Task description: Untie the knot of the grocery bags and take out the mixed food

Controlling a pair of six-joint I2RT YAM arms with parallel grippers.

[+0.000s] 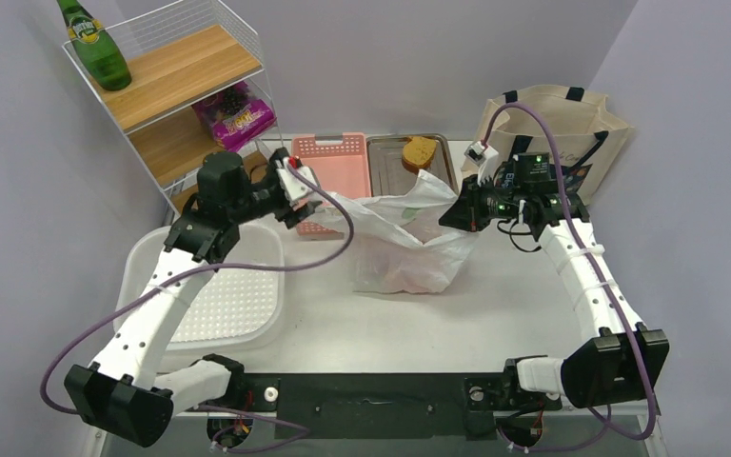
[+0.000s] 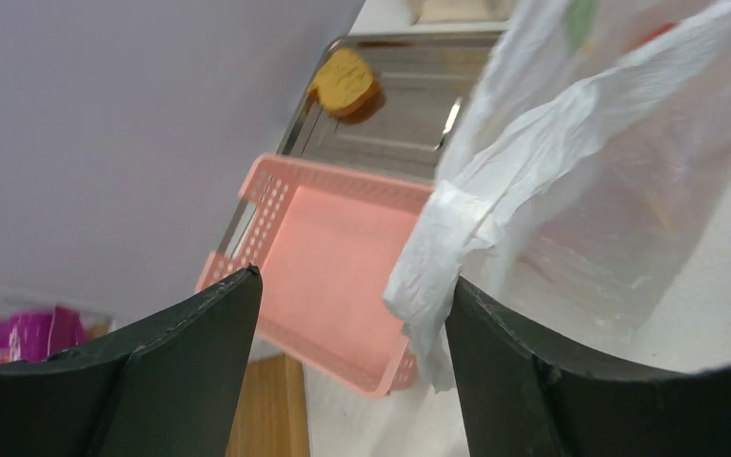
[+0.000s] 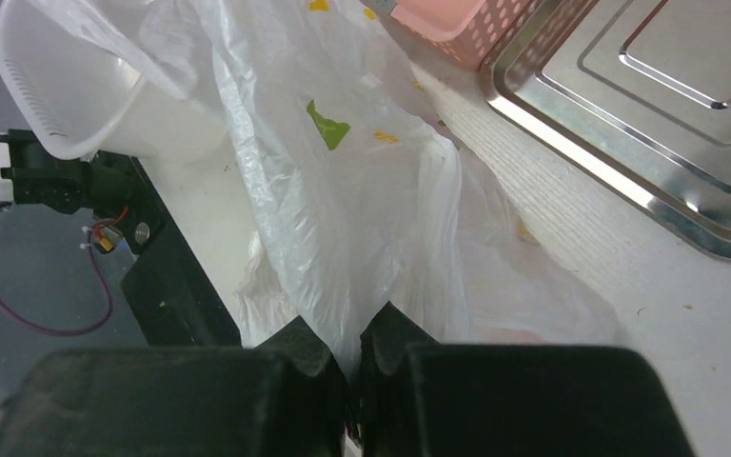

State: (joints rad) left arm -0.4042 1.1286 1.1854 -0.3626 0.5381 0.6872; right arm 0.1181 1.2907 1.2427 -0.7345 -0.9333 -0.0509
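The thin whitish plastic bag [image 1: 409, 243] with small green and orange prints lies at the table's middle, its mouth pulled wide between my arms. Reddish food [image 1: 409, 267] shows dimly through the film. My left gripper [image 1: 300, 195] is open at the bag's left end; in the left wrist view the gripper [image 2: 352, 286] has its jaws wide apart, and the bag's twisted handle strip [image 2: 438, 276] lies against the inner face of the right finger. My right gripper [image 1: 457, 211] is shut on the bag's right edge, pinching film [image 3: 354, 343]. The cream canvas tote [image 1: 557, 129] stands behind the right arm.
A pink basket [image 1: 328, 157] and a steel tray [image 1: 395, 162] holding an orange-brown piece [image 1: 420, 152] sit behind the bag. A white plastic tub [image 1: 214, 286] lies under the left arm. A wire shelf at back left holds a green bottle [image 1: 95, 48] and a purple packet [image 1: 233, 114].
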